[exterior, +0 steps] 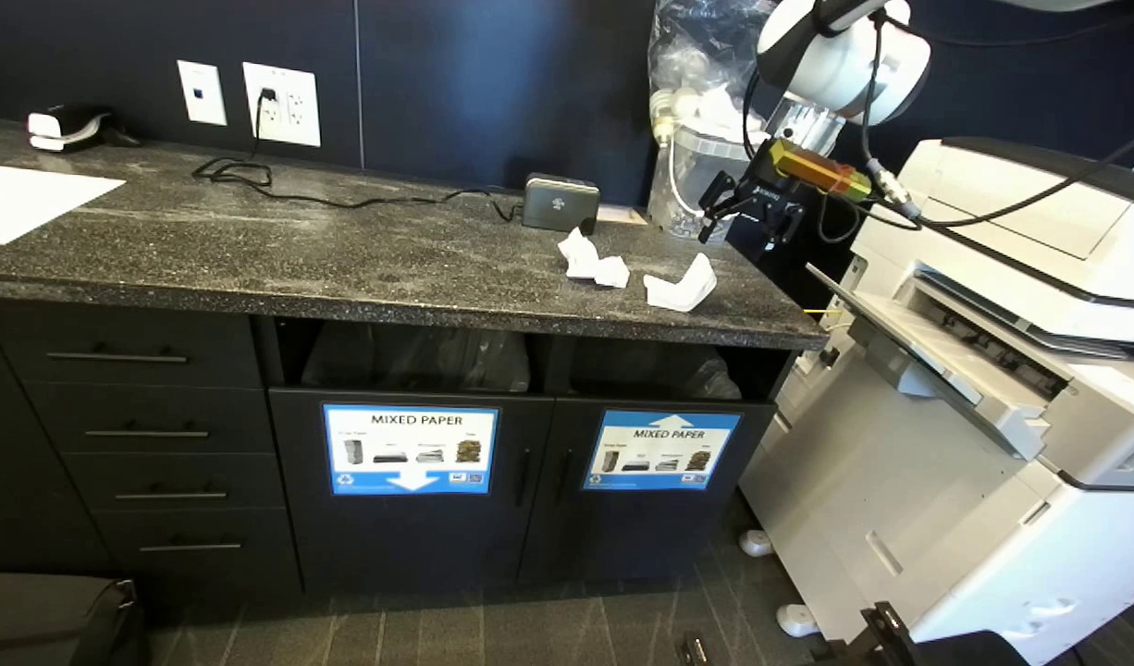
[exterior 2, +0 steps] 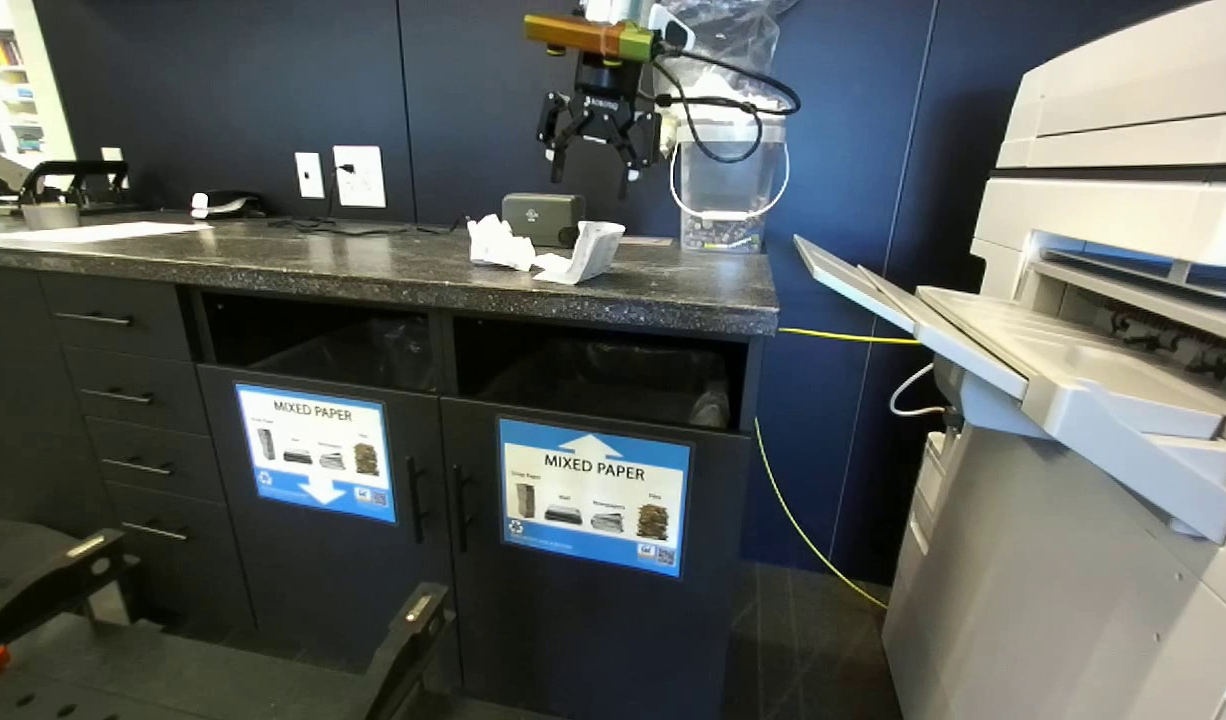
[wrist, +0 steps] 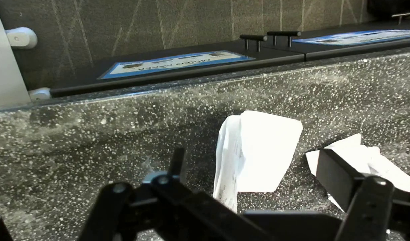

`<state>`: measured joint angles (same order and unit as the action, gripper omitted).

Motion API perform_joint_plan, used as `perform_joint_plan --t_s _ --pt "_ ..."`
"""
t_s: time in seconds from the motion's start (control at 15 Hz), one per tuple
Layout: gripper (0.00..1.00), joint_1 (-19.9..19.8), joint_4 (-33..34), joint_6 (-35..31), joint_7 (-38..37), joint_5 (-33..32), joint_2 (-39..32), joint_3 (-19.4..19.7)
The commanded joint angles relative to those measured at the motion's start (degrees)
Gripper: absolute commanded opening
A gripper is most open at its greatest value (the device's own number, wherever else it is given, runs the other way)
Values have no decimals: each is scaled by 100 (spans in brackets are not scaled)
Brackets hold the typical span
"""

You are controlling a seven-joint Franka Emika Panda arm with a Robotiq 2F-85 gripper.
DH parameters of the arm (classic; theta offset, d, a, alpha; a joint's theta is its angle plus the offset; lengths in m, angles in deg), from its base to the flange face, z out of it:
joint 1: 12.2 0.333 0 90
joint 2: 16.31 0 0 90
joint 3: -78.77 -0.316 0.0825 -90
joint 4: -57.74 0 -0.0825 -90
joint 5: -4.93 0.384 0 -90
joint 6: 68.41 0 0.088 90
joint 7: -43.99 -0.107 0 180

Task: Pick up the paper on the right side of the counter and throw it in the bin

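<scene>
Wrist view, looking toward the front edge of the counter [wrist: 108, 140]: the paper [wrist: 268, 150], a folded white scrap, lies on the speckled stone, framed between the 2 fingers [wrist: 337, 177] and reaching beyond their tips toward that edge. Its raised flap [wrist: 227, 164] runs roughly front to back, crosswise to the line along which the fingers would close; the coming grasp turns on this relation. A more bunched wad [wrist: 362, 157] lies just beside the paper, partly hidden by the finger at the right of this view, so a straight descent might catch it as well.

In an exterior view, the pincer [exterior 2: 591, 178] hangs above the counter, released, its fingers spread and holding nothing, with the paper below it toward the counter's right end. The clearance between the 2 is hard to judge from these angles. The step in hand is judged to be the approach before grasping. The bin [exterior 2: 613, 380] is probably the slot under the paper, though it and its neighbouring slot [exterior 2: 333, 350] each carry a blue-bordered MIXED PAPER sign [exterior 2: 598, 495].
</scene>
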<state>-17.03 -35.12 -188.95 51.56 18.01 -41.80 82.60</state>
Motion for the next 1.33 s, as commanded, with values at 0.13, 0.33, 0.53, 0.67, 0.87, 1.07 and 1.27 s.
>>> perform_joint_plan --t_s 0.13,0.33,0.53,0.67,0.87,1.07,1.27 --pt "100 -266 1257 307 35 139 -1065 -354" --pt "100 -361 1622 421 55 156 -1411 -465" --pt "100 -438 1911 559 53 152 -1660 -531" --pt "100 -474 2043 637 36 143 -1767 -553" --pt "100 -517 2212 748 29 141 -1894 -571" --pt "100 -559 2345 846 33 153 -1979 -591" --pt "100 -589 2448 929 21 158 -2040 -604"
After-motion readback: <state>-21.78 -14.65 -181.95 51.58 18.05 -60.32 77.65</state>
